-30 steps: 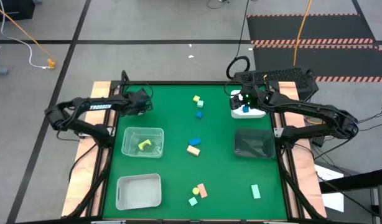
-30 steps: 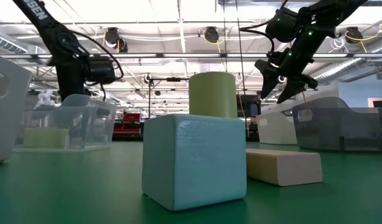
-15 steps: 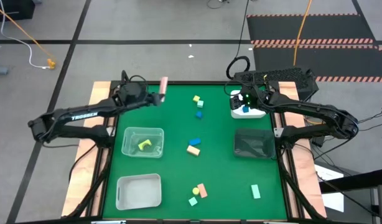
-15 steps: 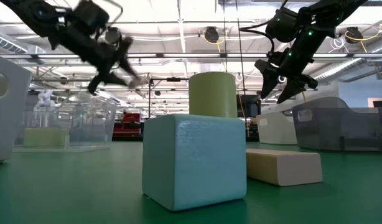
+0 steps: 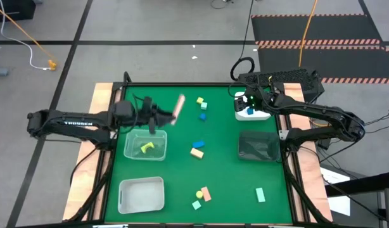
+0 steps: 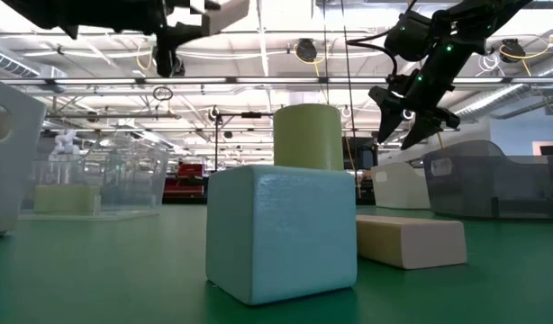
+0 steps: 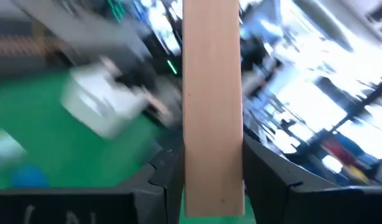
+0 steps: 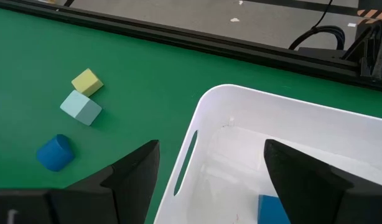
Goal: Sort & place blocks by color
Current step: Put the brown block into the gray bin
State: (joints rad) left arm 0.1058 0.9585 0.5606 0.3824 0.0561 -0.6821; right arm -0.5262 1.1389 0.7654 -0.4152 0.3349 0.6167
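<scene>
"What is in your left gripper?"

"A long peach bar. My two left fingers squeeze it from both sides. I hold it up in the air, over the green table, just past the far edge of the clear tub. A yellow block lies in that tub."

"And your right gripper?"

"Its fingers are spread apart and hold nothing. It hangs over the white tub at the far right of the table. A blue block lies inside that tub."

"Where are the other blocks?"

"A yellow cube, a mint cube and a blue piece sit near each other on the far side. A blue one and a peach one sit in the middle. More sit near the front edge, with a mint bar off to the right."
</scene>
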